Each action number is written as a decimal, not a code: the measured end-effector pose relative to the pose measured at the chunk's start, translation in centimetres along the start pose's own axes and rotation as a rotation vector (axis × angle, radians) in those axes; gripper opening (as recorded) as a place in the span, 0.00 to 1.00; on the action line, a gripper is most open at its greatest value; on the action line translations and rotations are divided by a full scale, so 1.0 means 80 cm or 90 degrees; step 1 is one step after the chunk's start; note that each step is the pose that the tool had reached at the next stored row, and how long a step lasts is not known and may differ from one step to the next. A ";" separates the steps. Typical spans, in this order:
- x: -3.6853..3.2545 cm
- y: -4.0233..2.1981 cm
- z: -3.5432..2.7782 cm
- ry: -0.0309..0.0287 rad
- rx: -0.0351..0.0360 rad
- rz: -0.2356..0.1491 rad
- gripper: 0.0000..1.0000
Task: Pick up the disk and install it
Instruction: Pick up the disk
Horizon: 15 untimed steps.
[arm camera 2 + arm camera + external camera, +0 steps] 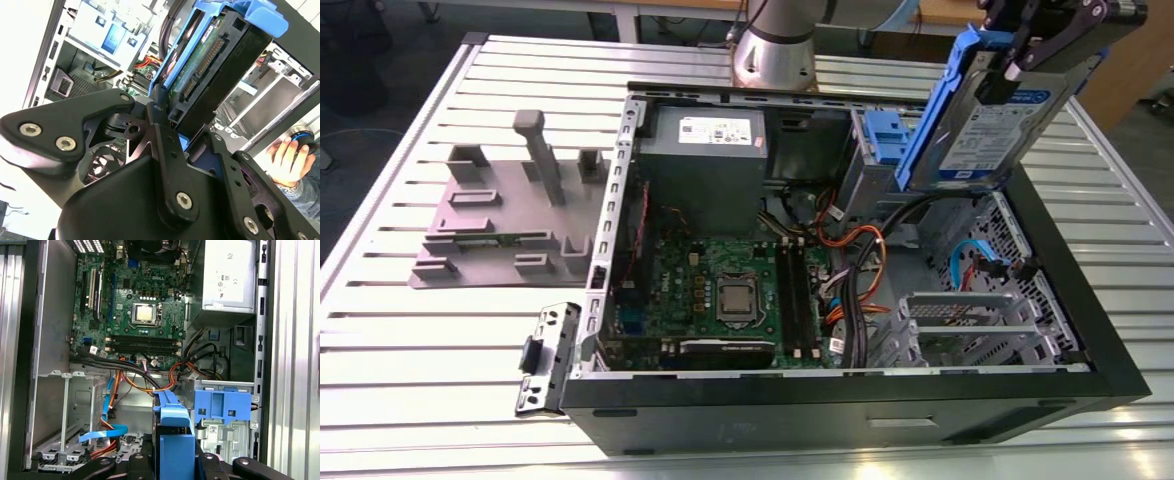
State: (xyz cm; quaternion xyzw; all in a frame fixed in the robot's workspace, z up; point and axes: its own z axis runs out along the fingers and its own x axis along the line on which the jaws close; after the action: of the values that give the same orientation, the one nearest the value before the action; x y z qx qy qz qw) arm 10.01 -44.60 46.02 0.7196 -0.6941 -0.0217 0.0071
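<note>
The disk [983, 125] is a silver drive with a white-and-blue label in a blue bracket. It hangs upright and tilted over the open computer case [854, 398], at the exterior view's upper right. My gripper [1034, 48] is shut on its top end. In the second wrist view the black fingers [162, 130] clamp the disk [212, 62] edge-on, with its connector side showing. In the first wrist view the disk's blue bracket [175, 437] sits between the fingers, just left of the case's blue drive bay [222, 407].
The case lies on its side on a slatted metal table [400, 330], with motherboard [720, 285], cables and a grey power supply box [707, 150] inside. A grey plastic stand [500, 220] is at the exterior view's left. A person's hand [285, 160] rests beside the case.
</note>
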 end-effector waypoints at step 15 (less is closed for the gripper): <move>0.0004 -0.0117 -0.0004 0.0000 0.0000 0.000 0.36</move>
State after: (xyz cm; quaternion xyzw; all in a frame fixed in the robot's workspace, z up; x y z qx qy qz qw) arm 10.94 -44.60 46.01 0.7195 -0.6941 -0.0217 0.0070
